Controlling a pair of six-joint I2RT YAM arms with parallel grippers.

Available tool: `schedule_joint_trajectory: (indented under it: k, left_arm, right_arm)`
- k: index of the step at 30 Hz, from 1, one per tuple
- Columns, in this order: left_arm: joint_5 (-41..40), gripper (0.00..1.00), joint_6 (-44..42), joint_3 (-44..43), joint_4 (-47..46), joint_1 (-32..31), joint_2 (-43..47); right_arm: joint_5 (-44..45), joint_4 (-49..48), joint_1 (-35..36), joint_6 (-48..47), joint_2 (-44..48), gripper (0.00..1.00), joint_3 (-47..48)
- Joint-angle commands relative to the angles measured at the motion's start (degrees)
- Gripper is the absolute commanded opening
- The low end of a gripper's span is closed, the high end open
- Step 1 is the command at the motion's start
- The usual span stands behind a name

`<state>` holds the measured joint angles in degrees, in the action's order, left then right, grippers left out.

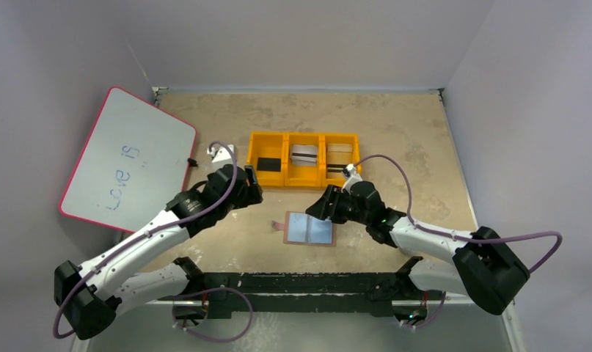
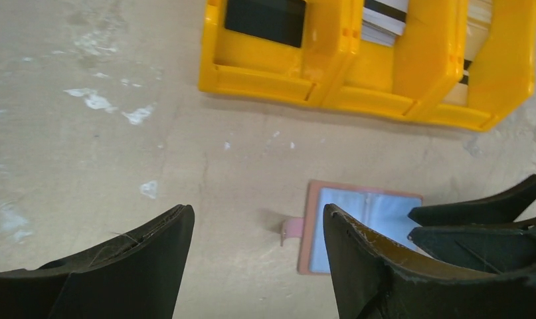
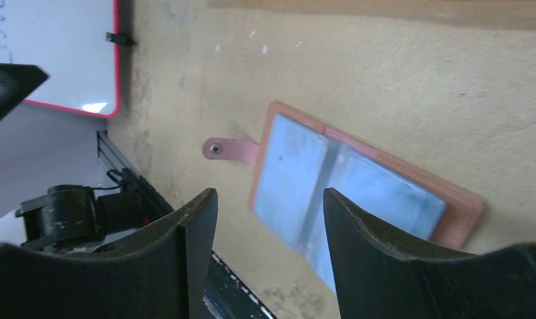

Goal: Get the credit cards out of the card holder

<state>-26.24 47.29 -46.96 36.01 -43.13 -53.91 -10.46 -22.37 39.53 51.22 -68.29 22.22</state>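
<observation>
The card holder (image 1: 309, 229) lies open and flat on the table, tan-brown rim, pale blue-grey inner panels, snap tab pointing left. It also shows in the left wrist view (image 2: 368, 211) and the right wrist view (image 3: 348, 183). I cannot tell separate credit cards from the pale panels. My left gripper (image 1: 253, 187) is open and empty, above and left of the holder; in its wrist view (image 2: 258, 219) the tab lies between the fingers. My right gripper (image 1: 316, 209) is open and empty, just above the holder's right half; in its wrist view (image 3: 270, 203) it hovers over the holder's near edge.
An orange three-compartment tray (image 1: 305, 158) with dark and light cards stands behind the holder, also in the left wrist view (image 2: 364, 66). A red-framed whiteboard (image 1: 128, 158) leans at the left. A black rail (image 1: 300, 282) runs along the near table edge.
</observation>
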Motion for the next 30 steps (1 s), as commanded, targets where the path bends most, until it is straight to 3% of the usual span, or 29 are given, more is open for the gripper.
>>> schedule_joint_trajectory:
  k: [1,11,23,30]
  left_arm:
    - [9.2,0.69,-1.2,0.6,-6.6,0.3,-3.0]
    - [21.2,0.65,0.3,4.0,-15.5,-0.4,-5.9]
    - [14.2,0.62,1.2,2.9,-13.7,-4.2,-9.9]
    - [12.0,0.61,1.1,2.8,-11.5,-4.2,-9.6]
  right_arm:
    - [0.2,-4.9,2.6,3.9,-1.1,0.61,2.3]
    - [5.3,-3.6,7.2,6.1,-6.9,0.61,4.1]
    - [10.2,3.3,10.3,5.8,-16.7,0.55,9.5]
    - [25.8,20.2,16.9,7.7,-24.4,0.55,19.5]
